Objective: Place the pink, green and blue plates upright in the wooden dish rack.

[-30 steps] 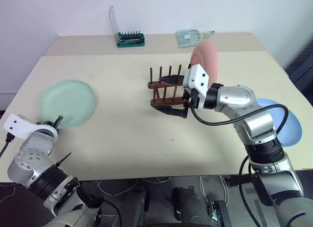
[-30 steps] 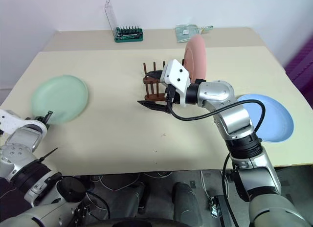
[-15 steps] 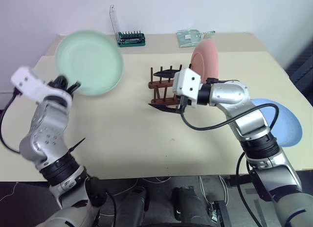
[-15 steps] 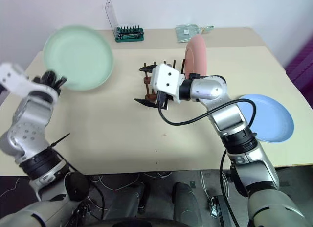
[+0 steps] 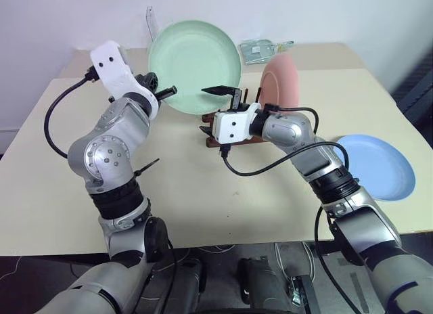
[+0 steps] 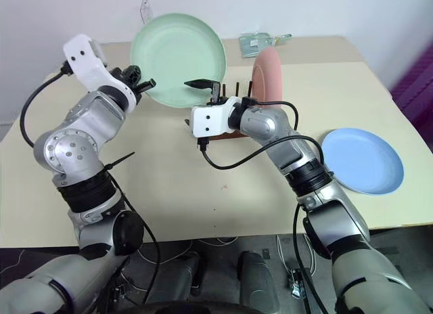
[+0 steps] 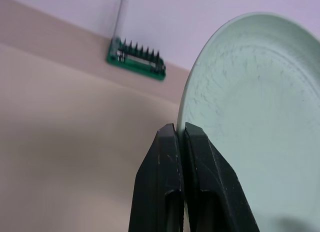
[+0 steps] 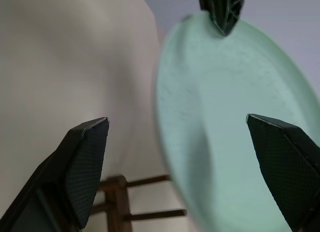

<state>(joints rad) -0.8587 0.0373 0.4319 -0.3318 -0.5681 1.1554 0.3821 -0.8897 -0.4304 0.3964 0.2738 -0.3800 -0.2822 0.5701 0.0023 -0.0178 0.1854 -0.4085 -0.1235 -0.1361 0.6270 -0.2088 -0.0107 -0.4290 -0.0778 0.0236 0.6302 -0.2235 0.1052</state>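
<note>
Green plate: a round, shallow, matte plastic plate in pale mint green (image 5: pixel 195 66), held up in the air on its edge above the far side of the table, its hollow face turned towards the camera; the left wrist view shows fine scuffs on that face.
Left gripper: the left gripper (image 7: pixel 180 133) has its two black fingers clenched on the green plate's rim, one on each face.
Right gripper: the right gripper (image 8: pixel 175 127), on a white block at the wrist, stands spread wide and holds nothing; one finger lies in front of the green plate's lower right part, the other low beside the rack.
Pink plate: a salmon pink plate of the same round, matte plastic kind (image 5: pixel 281 80) stands upright at the right end of the rack.
Rack: a small dark reddish-brown wooden dish rack with thin upright pegs (image 5: pixel 238 135), mostly hidden behind the right wrist.
Blue plate: a light blue plate of the same make (image 5: pixel 376 167) lies flat near the table's right edge, well apart from the rack.
Table: a pale beige, smooth table top (image 5: pixel 61 185).
Around: a green holder of screwdriver bits with a clear upright lid (image 7: pixel 136 62) and a clear plastic packet (image 5: pixel 262 51) lie at the far side.
</note>
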